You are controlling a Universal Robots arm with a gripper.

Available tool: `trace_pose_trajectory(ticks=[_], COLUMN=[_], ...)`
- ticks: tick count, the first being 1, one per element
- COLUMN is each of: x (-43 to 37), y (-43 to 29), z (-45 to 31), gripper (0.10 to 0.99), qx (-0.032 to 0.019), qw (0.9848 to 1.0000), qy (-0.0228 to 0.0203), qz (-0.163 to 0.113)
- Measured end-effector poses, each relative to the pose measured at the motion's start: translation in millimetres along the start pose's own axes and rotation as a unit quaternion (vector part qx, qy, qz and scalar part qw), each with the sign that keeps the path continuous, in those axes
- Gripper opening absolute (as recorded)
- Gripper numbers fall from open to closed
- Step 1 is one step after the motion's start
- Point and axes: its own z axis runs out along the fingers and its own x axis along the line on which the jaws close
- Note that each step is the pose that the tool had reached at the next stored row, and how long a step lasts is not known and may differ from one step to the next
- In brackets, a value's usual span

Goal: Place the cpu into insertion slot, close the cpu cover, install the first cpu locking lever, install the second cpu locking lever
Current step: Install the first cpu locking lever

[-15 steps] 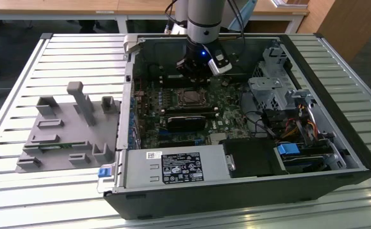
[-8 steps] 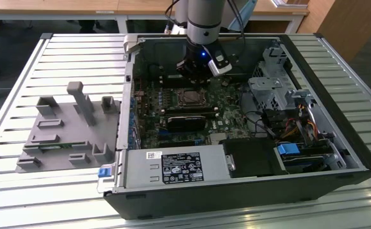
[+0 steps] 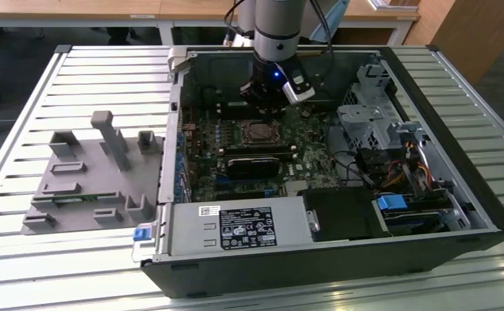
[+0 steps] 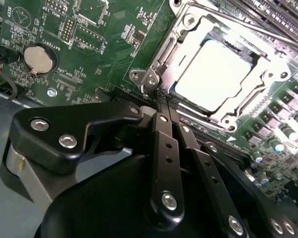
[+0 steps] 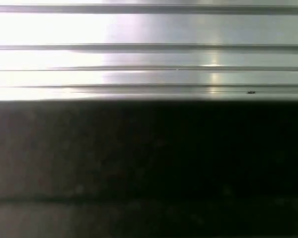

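A: What does the exterior view show?

B: An open computer case [image 3: 339,214] lies on a slatted metal table [image 3: 27,91]. The arm reaches down into it at upper centre, its gripper [image 3: 265,103] low over the green board [image 3: 308,152], just above the insertion slot [image 3: 258,132] in the picture.

A: And the second wrist view?

B: The gripper [image 4: 161,101] rises from the bottom, its two black fingers [image 4: 165,148] pressed together with nothing between them. Their tips sit at the near corner of the insertion slot [image 4: 151,79]. At upper right the cpu [image 4: 216,74] lies seated in the slot, with the cpu cover [image 4: 260,82] down around it.

A: The first wrist view?

B: Bright table slats above, dark below.

A: Which step is this?

B: Probably a locking lever, though I cannot tell which. It calls for a steady push with closed tips.
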Motion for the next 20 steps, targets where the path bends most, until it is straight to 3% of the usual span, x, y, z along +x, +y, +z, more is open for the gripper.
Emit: trace_pose_trajectory(ticks=[7, 20], x=[-0.3, -0.7], y=[0.9, -3.5], z=[-19.4, -19.6], gripper=[0.125, 0.125], qx=[0.0005, 0.0004], qw=[1.0, 1.0], qy=[0.0004, 0.0004], qz=[0.0, 0.0])
